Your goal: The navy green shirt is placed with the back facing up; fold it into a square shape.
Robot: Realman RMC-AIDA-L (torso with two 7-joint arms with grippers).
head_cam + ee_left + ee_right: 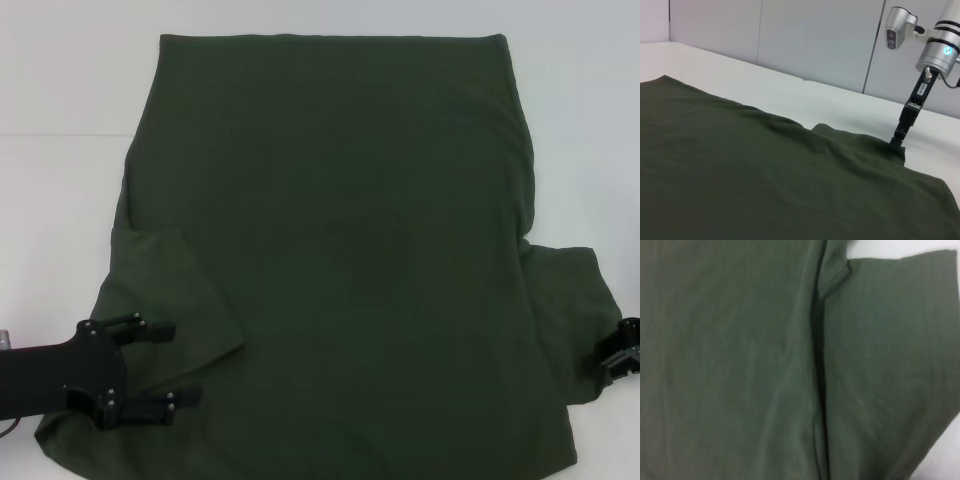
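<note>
The navy green shirt point(350, 250) lies flat on the white table with its plain side up, hem at the far end. Its left sleeve point(175, 290) is folded in over the body. My left gripper point(185, 362) is open at the near left, its two black fingers spread just above the cloth below that folded sleeve. My right gripper point(620, 352) is at the right edge, at the outer end of the right sleeve point(570, 320). The left wrist view shows that gripper point(898, 139) touching down on the sleeve's edge. The right wrist view shows the sleeve seam point(820, 380) close up.
The white table point(60, 200) shows bare on both sides of the shirt and beyond its hem. Grey wall panels point(815, 40) stand behind the table in the left wrist view.
</note>
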